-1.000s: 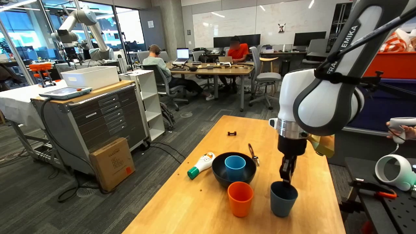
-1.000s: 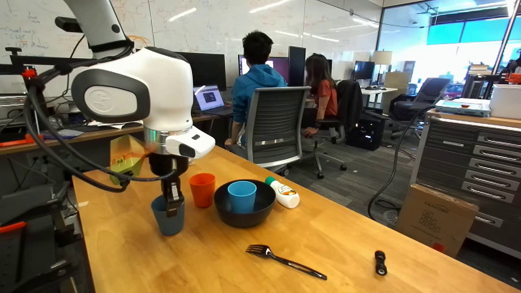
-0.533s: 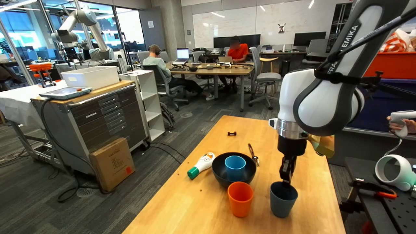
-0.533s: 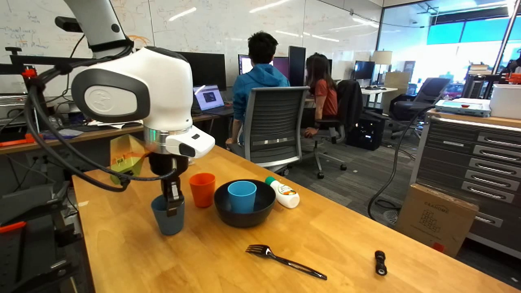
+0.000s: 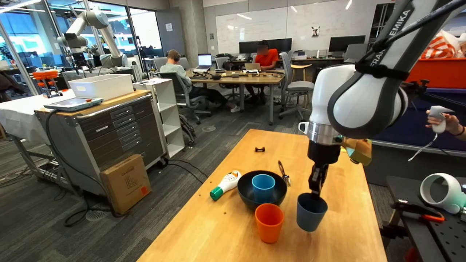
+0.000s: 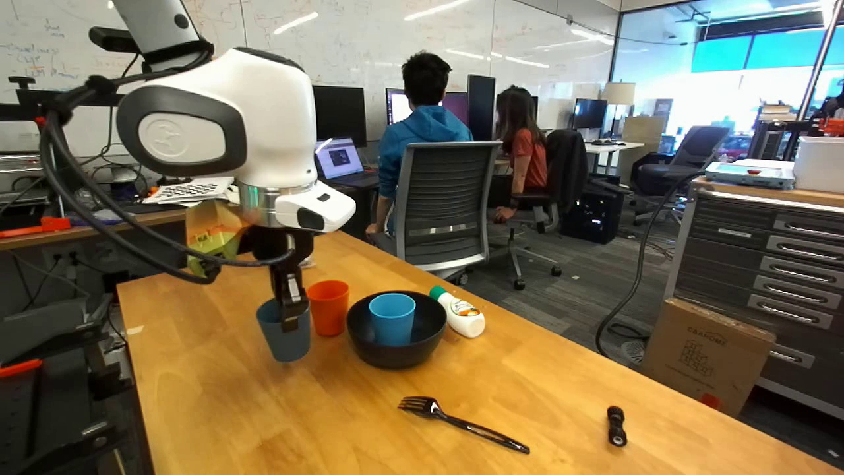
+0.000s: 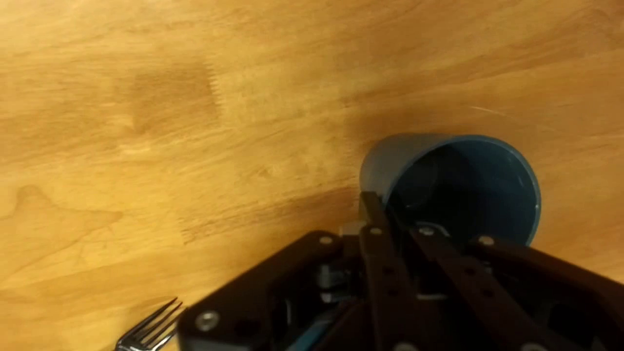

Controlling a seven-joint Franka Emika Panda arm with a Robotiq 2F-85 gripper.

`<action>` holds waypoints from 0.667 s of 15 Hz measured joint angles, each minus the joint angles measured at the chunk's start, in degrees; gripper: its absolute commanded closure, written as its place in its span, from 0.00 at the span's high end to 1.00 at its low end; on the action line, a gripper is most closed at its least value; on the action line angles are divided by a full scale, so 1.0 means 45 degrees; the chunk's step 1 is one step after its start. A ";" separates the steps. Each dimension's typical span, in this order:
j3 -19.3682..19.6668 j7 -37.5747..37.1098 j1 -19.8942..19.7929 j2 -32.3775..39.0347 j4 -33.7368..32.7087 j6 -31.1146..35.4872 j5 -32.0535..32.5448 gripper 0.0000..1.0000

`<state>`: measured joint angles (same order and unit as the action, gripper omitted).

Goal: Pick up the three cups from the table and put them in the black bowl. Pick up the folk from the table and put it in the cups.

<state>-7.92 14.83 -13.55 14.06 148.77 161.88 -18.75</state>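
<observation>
My gripper (image 5: 316, 193) is shut on the wall of the dark grey-blue cup (image 5: 310, 217), one finger inside the rim and one outside, as the wrist view shows. That cup hangs just above the table (image 6: 567, 402), mouth up and slightly tilted. Standing upright on the wood is the orange cup (image 6: 328, 307), close beside the black bowl (image 6: 395, 358). Inside the bowl sits the bright blue cup (image 6: 393, 323), upright. The folk, a black fork (image 6: 461, 423), lies flat on the table; its tines (image 7: 151, 329) reach into the wrist view's lower left.
A white bottle with a green cap (image 5: 225, 185) lies on its side against or close by the bowl. A small black dumbbell-shaped object (image 6: 616, 425) rests farther along the table. Beyond the table's edge, a hand with a white controller (image 5: 440, 118) shows in an exterior view.
The gripper has risen with the dark grey-blue cup, lifting it off the table and shifting it slightly towards the orange cup. The other cups, the bowl and the fork have not moved.
</observation>
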 measured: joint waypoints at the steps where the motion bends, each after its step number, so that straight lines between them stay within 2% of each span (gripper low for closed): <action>1: 0.0057 0.0000 -0.0002 -0.0257 -0.0030 -0.0151 0.0000 0.01; 6: 0.0717 -0.0059 0.0050 -0.1347 -0.0614 -0.1447 0.0053 0.01; 10: 0.1684 -0.0964 0.0305 -0.1499 -0.1926 -0.3149 0.1004 0.01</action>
<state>-0.34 10.49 -12.18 7.31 140.11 147.71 -14.23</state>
